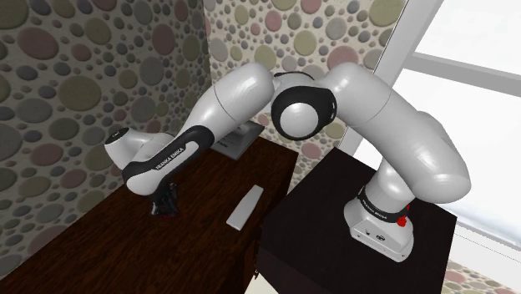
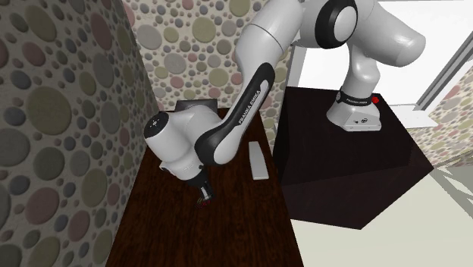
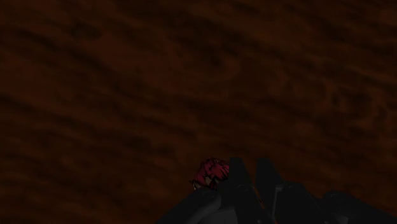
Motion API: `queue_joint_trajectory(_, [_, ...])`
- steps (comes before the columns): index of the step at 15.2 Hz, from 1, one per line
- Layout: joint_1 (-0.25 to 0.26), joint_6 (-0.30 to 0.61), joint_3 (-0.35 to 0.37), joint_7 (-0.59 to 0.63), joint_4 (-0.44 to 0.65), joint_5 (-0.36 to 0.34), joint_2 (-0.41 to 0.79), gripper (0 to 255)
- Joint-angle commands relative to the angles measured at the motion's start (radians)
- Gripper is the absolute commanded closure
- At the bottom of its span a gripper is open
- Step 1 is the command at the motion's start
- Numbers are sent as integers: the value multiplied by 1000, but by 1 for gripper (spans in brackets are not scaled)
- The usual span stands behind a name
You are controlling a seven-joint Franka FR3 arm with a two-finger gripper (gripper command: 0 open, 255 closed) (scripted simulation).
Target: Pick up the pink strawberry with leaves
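The strawberry (image 3: pixel 210 175) is a small dark pink-red lump lying on the dark brown wooden table (image 3: pixel 191 76), tight against the tip of my black gripper (image 3: pixel 251 188). A red speck of the strawberry (image 2: pixel 205 199) also shows right under the gripper (image 2: pixel 202 190) in the second exterior view. In the shoulder view the gripper (image 1: pixel 164 202) points down at the table (image 1: pixel 209 242), close to the spotted wall. The picture along the hand is too dim to show how the jaws stand around the fruit.
A flat grey slab (image 1: pixel 245 207) (image 2: pixel 258 160) lies on the table between the gripper and the black stand (image 1: pixel 326 225). A grey box-like object (image 1: pixel 236 142) (image 2: pixel 198 108) sits at the table's far end. Spotted walls (image 1: pixel 58 83) close in on two sides.
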Motion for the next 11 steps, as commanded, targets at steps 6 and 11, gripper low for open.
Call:
queue_joint_trajectory(6, [-6, -22, 5, 2, -22, 4, -43, 255])
queue_joint_trajectory(11, [-12, -52, 12, 3, -43, 10, -94, 255])
